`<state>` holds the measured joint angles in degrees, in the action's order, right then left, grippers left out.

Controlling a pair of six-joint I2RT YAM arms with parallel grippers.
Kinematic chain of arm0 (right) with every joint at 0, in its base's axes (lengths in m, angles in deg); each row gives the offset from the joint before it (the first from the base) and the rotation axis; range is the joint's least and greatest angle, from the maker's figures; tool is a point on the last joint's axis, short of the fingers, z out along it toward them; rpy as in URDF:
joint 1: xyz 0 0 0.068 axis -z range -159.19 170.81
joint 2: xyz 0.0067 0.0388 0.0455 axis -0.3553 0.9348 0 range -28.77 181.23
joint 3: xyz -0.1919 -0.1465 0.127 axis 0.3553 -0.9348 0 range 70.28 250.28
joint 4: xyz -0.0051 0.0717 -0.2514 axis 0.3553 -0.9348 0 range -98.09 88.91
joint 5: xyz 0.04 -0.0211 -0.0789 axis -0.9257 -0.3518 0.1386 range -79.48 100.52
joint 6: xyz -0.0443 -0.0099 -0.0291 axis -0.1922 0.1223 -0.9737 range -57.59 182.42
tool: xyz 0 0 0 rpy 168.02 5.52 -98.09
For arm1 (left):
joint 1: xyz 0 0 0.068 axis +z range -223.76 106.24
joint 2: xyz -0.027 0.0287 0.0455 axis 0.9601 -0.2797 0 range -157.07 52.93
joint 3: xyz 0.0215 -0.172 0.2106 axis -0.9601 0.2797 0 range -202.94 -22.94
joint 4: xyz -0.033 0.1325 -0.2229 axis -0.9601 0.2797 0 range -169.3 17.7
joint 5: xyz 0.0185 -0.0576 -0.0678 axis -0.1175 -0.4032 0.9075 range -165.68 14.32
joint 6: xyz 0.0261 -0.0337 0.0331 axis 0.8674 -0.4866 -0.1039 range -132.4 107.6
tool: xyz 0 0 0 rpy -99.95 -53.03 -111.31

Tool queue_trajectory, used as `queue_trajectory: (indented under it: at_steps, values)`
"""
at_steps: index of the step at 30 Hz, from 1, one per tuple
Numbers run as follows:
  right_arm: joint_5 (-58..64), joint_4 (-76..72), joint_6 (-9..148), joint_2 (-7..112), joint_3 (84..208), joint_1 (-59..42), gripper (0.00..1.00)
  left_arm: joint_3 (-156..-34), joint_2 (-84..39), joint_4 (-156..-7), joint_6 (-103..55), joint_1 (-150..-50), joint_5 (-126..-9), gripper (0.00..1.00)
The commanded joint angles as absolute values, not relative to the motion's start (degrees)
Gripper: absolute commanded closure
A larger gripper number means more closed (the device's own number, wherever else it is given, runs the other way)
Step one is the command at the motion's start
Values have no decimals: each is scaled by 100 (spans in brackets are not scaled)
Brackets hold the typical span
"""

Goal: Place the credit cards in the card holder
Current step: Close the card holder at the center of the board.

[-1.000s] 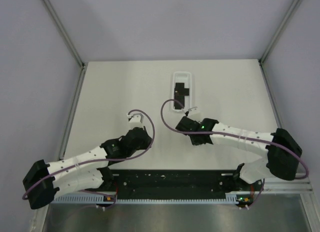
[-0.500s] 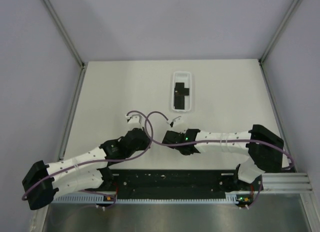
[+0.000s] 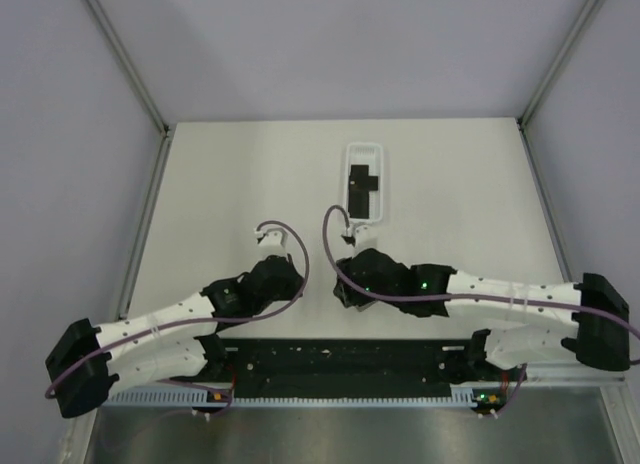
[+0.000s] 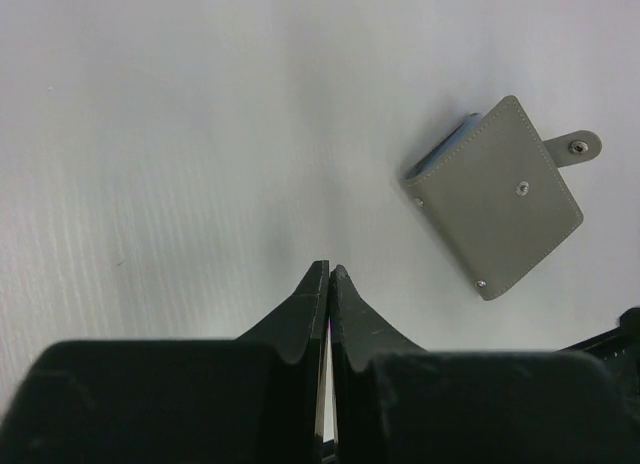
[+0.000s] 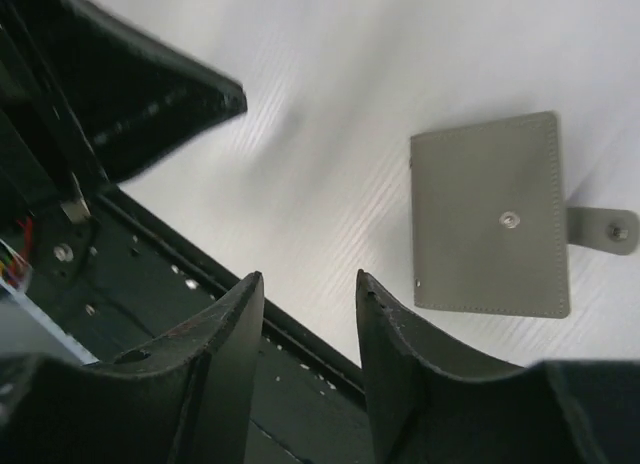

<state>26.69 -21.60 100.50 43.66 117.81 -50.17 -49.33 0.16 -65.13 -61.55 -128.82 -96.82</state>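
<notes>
Fingers sit nearest: left fingers (image 4: 300, 319) clenched on nothing, right fingers (image 5: 225, 329) released. Just beyond, the closed card holder (image 4: 495, 199) lies flat on the table (image 4: 150, 134), right of frame. Farthest, upper centre in the top external view, credit cards (image 3: 362, 180) rest in a white tray (image 3: 346, 184).

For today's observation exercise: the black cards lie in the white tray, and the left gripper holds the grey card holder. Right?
No: the left gripper is shut on nothing; the card holder lies free on the table, per the left wrist view. The rest stands.
</notes>
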Motion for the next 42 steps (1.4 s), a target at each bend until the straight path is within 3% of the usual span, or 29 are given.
queue_trajectory:
  at_steps: [1,4,7,9,14,19,33,42]
  values:
    - [3354,-2409,10485,3743,11635,-4346,64,-5158,-164,-7199,-5689,-12869,-9081,96]
    - [3417,-2867,10715,3470,11336,-3599,77,-5404,-541,-7464,-5556,-12878,-8807,97]
    - [3329,-3026,10611,3215,11081,-2974,82,-5572,-893,-7604,-5477,-12878,-8719,99]
    - [3188,-3026,10409,3179,11028,-2701,81,-5607,-1113,-7701,-5485,-12878,-8649,100]
    - [3206,-3000,10082,3381,11106,-2569,66,-5537,-1667,-7877,-5661,-12878,-8342,100]
    - [3074,-2965,10065,3671,11142,-2288,64,-5449,-2133,-8097,-5889,-12913,-8236,100]
    - [1678,-1999,9792,4954,10905,-1953,78,-5950,-3276,-8396,-5811,-12921,-8121,100]
    - [675,-1541,9862,4929,10448,-2032,82,-6135,-3417,-8369,-5688,-12913,-8235,100]
